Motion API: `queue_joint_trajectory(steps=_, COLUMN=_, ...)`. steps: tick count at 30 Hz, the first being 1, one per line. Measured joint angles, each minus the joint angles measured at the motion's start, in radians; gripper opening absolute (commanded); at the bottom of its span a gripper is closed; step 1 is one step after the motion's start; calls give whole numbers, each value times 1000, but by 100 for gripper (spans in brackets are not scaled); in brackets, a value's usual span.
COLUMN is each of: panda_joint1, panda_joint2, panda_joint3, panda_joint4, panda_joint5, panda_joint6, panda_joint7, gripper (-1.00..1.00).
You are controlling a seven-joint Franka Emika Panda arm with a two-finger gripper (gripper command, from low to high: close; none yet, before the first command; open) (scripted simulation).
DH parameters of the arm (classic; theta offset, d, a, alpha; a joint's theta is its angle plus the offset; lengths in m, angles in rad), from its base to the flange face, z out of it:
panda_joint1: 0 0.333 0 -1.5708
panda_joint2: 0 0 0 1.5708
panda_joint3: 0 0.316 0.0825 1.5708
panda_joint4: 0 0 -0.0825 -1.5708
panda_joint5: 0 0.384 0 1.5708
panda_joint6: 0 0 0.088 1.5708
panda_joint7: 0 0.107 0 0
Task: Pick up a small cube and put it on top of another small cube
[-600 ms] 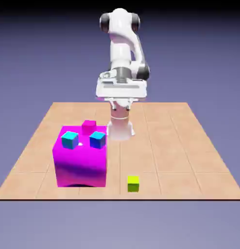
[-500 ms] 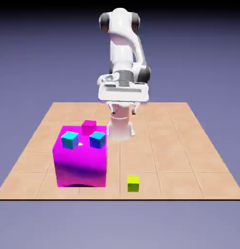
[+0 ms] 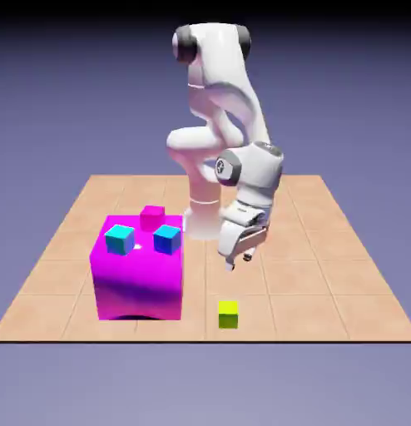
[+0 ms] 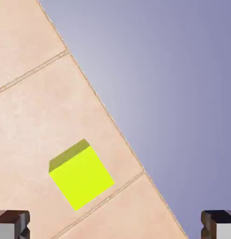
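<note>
A small lime yellow-green cube (image 3: 228, 314) sits on the tan tiled tabletop (image 3: 313, 250), near its front edge. Above it, apart from it, hangs the two-finger gripper (image 3: 239, 262) of a white robot arm (image 3: 225, 75), its fingers wide open and holding nothing. Toward the exterior view's left stands a big glossy magenta block (image 3: 141, 279) bearing a cyan cube (image 3: 120, 240), a blue cube (image 3: 166, 240) and a magenta cube (image 3: 152, 218).
</note>
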Motion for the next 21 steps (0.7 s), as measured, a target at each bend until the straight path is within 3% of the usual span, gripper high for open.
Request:
queue_joint_trajectory(steps=7, panda_joint1=80, panda_joint2=253, panda_joint3=0, panda_joint4=148, panda_joint5=-196, panda_joint6=-202, panda_joint7=-160, gripper=0)
queue_joint_trajectory(steps=12, panda_joint1=69, panda_joint2=363, panda_joint3=-41, panda_joint4=161, panda_joint5=-270, panda_joint6=-108, panda_joint7=-104, gripper=0)
queue_joint_trajectory(steps=13, panda_joint1=66, panda_joint2=397, panda_joint3=-54, panda_joint4=165, panda_joint5=-293, panda_joint6=-78, panda_joint7=-87, gripper=-100)
queue_joint_trajectory(steps=21, panda_joint1=81, panda_joint2=219, panda_joint3=-20, panda_joint4=157, panda_joint5=-177, panda_joint6=-247, panda_joint7=-177, gripper=-100)
